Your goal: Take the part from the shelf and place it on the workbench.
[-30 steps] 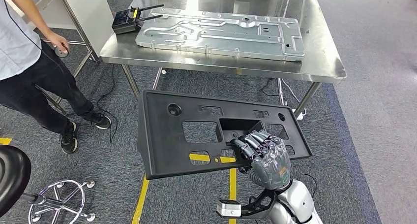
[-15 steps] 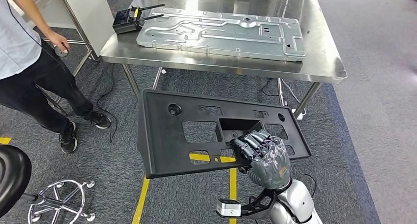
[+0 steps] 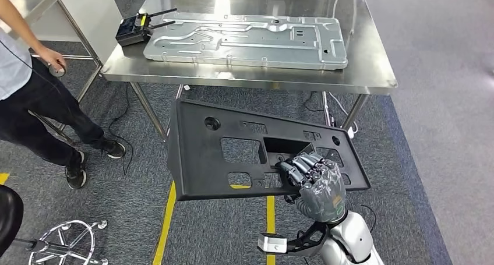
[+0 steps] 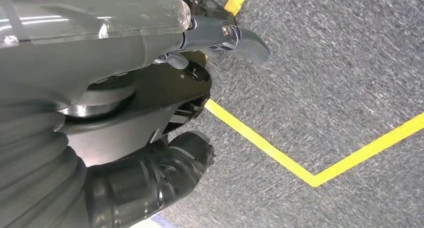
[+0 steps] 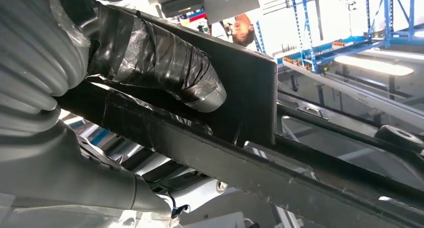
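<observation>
The flat black plastic panel with rectangular cut-outs (image 3: pixel 233 154) hung over grey carpet, short of the stainless steel workbench (image 3: pixel 373 73) bearing a ribbed metal plate (image 3: pixel 244 39). Your right hand (image 3: pixel 311 180) gripped its near edge; your left hand was open.

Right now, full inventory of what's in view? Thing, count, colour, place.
Black plastic panel with cut-outs: 1, black, held above the floor in front of the workbench.
Stainless steel workbench: 1, silver, ahead.
Stamped metal plate: 1, silver-grey, flat on the workbench.
Black box with antennas: 1, black, workbench corner beside the plate.
Yellow floor tape: several lines, on grey carpet.
Stool: 1, black seat, chrome base, beside the person.
Person: 1, dark trousers, standing beside the workbench.
Right hand: grey, grips the panel's edge.
Left hand: grey, over the carpet.
</observation>
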